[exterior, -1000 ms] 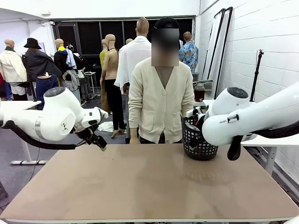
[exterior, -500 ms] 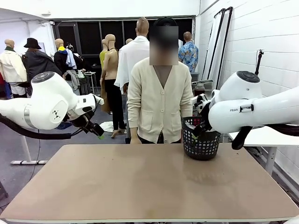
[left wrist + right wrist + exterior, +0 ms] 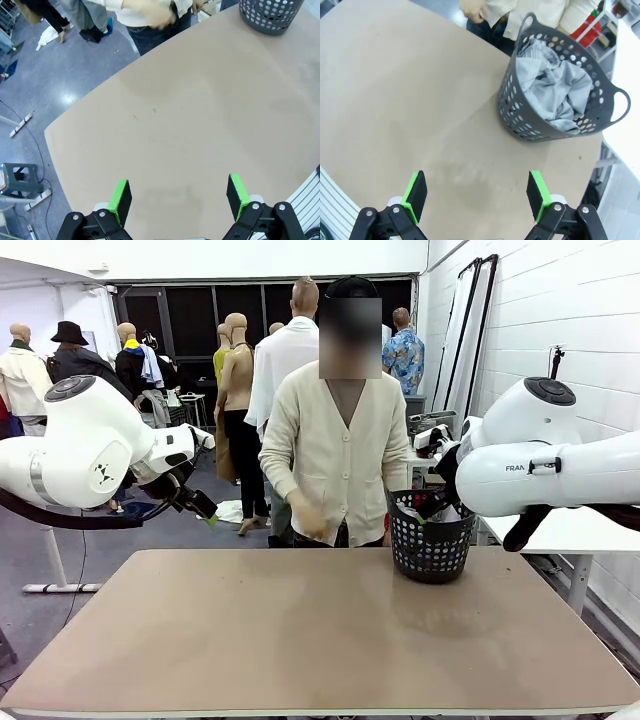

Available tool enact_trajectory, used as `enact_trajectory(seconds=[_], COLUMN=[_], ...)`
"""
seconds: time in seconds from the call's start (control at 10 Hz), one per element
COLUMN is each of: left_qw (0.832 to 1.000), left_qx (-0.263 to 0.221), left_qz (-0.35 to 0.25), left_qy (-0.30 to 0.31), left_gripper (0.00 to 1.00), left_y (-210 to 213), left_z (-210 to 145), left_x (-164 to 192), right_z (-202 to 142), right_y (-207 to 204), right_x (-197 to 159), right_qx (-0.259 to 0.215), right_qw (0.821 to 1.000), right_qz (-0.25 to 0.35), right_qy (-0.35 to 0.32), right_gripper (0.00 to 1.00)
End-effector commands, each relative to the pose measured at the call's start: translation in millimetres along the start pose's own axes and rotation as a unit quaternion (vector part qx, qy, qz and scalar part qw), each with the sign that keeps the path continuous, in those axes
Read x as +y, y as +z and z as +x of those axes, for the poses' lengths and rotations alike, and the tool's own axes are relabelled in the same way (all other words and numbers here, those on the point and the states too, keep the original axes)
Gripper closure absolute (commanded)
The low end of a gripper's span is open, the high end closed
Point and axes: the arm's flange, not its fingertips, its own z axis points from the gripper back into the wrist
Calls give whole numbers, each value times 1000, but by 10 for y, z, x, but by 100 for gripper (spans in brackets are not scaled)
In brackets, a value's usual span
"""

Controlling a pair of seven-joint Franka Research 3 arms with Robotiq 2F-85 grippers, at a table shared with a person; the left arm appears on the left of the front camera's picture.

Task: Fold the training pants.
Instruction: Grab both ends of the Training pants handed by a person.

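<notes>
Grey training pants (image 3: pixel 555 92) lie bunched in a basket (image 3: pixel 517 120) beyond the right gripper (image 3: pixel 476 181), fingers wide apart and empty; left gripper (image 3: pixel 177 187) likewise.

One table (image 3: pixel 300 640), one basket (image 3: pixel 430 552), one pair of training pants (image 3: pixel 555 95), two end effectors (image 3: pixel 177 189) (image 3: pixel 476 182), one person (image 3: pixel 340 455)

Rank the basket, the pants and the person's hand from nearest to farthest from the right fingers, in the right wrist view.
1. Basket, on the table, its near wall facing the right fingers.
2. Pants, bunched inside the basket, behind that wall.
3. Person's hand, past the table's far edge, at the picture's top.
</notes>
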Motion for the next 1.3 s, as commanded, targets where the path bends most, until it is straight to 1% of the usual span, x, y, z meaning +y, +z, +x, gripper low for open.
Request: enact_trajectory(seconds=[0.0, 0.4, 0.5, 0.6, 0.7, 1.2], left_qw=[1000, 1000, 999, 998, 1000, 1000], left_qx=[-3, -10, -12, -27, -13, -13], left_qz=[-1, 17, 29, 50, 9, 9], left_qy=[2, 0, -1, -4, -8, -8], left_gripper=[0, 0, 0, 0, 0, 0], left_y=[33, 140, 150, 143, 136, 136], left_z=[-68, -86, -89, -83, -44, -44], left_x=[-56, -88, -93, -92, -65, -65], right_z=[-60, -64, -66, -66, 31, 31], right_y=[48, 97, 103, 62, 107, 107], right_x=[0, 31, 43, 27, 9, 9], right_qx=[-10, -19, -17, -12, -14, -14], right_qw=[1000, 1000, 1000, 1000, 1000, 1000], right_qz=[-9, -12, -15, -13, -5, -5], right_qy=[9, 9, 9, 0, 2, 2], right_gripper=[0, 0, 0, 0, 0, 0])
